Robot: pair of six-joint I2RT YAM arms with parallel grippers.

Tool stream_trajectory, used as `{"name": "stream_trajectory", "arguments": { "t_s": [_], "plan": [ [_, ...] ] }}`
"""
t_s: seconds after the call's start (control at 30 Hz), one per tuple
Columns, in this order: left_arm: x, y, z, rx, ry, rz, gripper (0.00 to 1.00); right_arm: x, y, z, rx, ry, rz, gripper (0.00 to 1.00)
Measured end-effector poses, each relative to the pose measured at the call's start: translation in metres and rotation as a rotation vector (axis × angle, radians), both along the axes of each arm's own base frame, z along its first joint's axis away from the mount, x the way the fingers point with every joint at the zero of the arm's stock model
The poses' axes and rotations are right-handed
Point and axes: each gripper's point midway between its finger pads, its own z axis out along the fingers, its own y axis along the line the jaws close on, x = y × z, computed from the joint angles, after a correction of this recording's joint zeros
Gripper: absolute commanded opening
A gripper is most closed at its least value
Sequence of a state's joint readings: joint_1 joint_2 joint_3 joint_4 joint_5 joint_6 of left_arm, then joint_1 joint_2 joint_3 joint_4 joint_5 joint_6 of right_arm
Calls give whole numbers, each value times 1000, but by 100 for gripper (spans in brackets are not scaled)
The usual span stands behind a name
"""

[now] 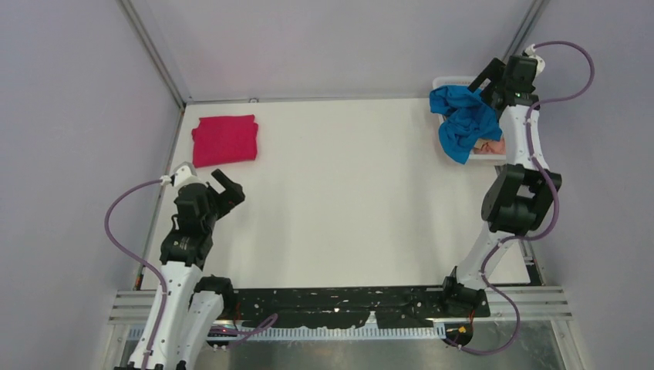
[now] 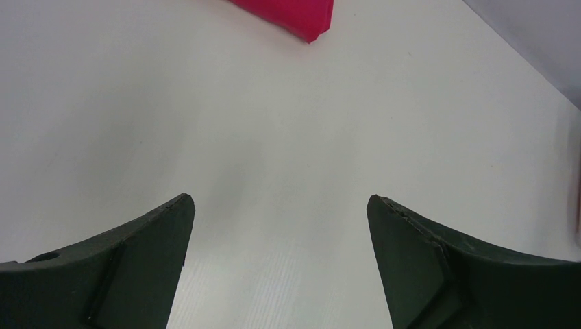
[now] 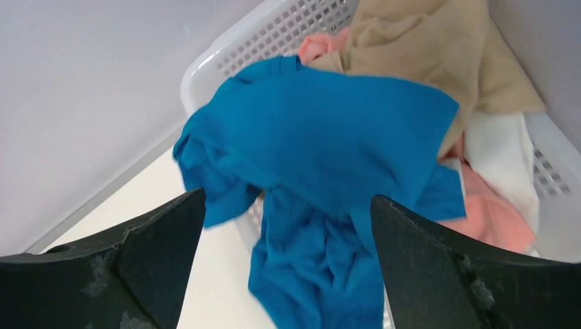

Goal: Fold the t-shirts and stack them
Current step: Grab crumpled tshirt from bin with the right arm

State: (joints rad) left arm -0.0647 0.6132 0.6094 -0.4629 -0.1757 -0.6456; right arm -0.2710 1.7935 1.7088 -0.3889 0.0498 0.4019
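A magenta-red t-shirt (image 1: 224,139) lies folded into a rectangle at the table's far left; one corner of the red t-shirt (image 2: 294,15) shows at the top of the left wrist view. A crumpled blue t-shirt (image 1: 465,120) hangs over the near rim of a white basket (image 1: 450,81) at the far right. My right gripper (image 1: 492,79) hovers open above that blue t-shirt (image 3: 322,171), nothing between its fingers. My left gripper (image 1: 210,179) stands open over bare table just in front of the red shirt, holding nothing.
The white basket (image 3: 233,51) also holds tan (image 3: 425,48), pink (image 3: 490,212) and white (image 3: 503,151) clothes. Grey walls close the table on the left, back and right. The arms' base rail (image 1: 339,302) runs along the near edge.
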Motion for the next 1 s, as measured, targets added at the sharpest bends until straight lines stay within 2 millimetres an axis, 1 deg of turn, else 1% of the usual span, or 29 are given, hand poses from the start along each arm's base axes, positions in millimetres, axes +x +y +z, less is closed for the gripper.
{"name": "stream_trajectory", "arguments": {
  "t_s": [0.03,0.17,0.23,0.3,0.37,0.4,0.43,0.47,0.5,0.53,0.6,0.73,0.8,0.87,0.9,0.93,1.0],
  "plan": [
    [1,0,-1,0,4,0,99,16,-4,-9,2,17,-4,95],
    [4,0,-4,2,16,0,99,59,-14,-43,10,71,-38,96],
    [5,1,-5,5,19,6,99,73,-18,-61,19,93,-66,97],
    [6,1,-7,6,25,7,99,80,-21,-76,24,112,-90,99],
    [7,1,-8,7,31,7,99,85,-24,-85,20,121,-117,90],
    [8,1,-9,8,34,9,99,85,-25,-87,15,122,-129,79],
    [8,1,-10,9,39,9,99,86,-25,-87,10,120,-137,70],
    [8,1,-12,10,45,9,99,87,-26,-85,5,116,-144,55],
    [9,1,-13,10,51,9,99,89,-26,-84,3,110,-148,45],
    [9,1,-15,11,57,9,99,91,-27,-83,0,105,-155,19],
    [9,1,-17,12,66,9,99,96,-29,-83,1,94,-164,7],
    [9,2,-17,16,68,13,99,97,-26,-88,6,103,-161,5],
    [9,3,-14,15,59,14,99,95,-21,-81,-14,104,-142,5],
    [7,2,-9,13,41,13,99,90,-10,-65,-40,106,-106,6],
    [6,2,-6,11,27,12,99,87,-1,-51,-57,98,-78,5],
    [5,2,-2,9,10,11,99,84,11,-33,-75,82,-44,5],
    [3,2,6,5,-22,8,99,75,43,14,-108,17,29,5]
  ]
}}
